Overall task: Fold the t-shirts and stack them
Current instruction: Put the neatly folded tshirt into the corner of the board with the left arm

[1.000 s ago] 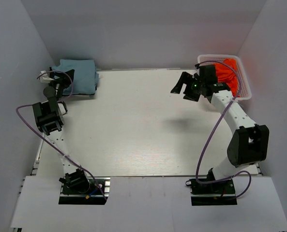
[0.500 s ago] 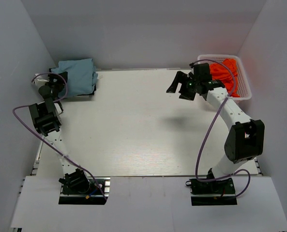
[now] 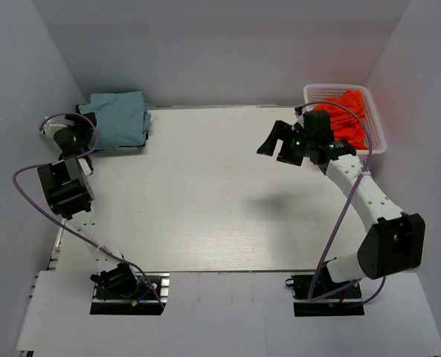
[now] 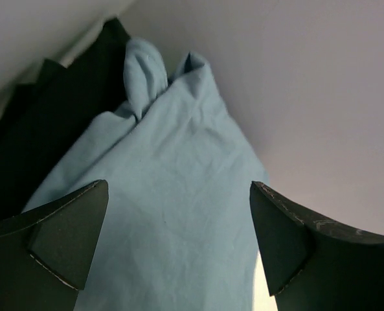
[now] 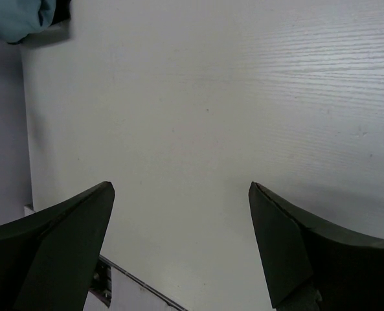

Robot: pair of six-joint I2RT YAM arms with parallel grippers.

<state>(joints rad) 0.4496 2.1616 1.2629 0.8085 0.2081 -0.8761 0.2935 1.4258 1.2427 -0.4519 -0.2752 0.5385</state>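
- White wood-grain counter: one, carrying two arm bases at its near edge, one left and one right. One purple cable runs along each arm.
- Right hand: one, raised over the right half of the counter, nearer than the basket and to its left. Both fingers are spread wide and nothing is between them. The right wrist view shows only counter surface between the fingers.
- Left hand: one, at the far left of the counter, just beside the left edge of the slate-blue t-shirt and pointing toward it. Its fingers are spread wide and grip nothing. The left wrist view shows blue cloth filling the gap between them; contact with the cloth cannot be confirmed.
- Slate-blue t-shirt: one, folded into a rough rectangle, lying in the far left corner against the back wall.
- Black cloth: lies under the slate-blue t-shirt, protruding at its edge. The number of black pieces cannot be determined.
- White lattice basket: one, in the far right corner.
- Orange-red t-shirts: one crumpled heap inside the basket, rising above its rim. The number of pieces in the heap cannot be determined.
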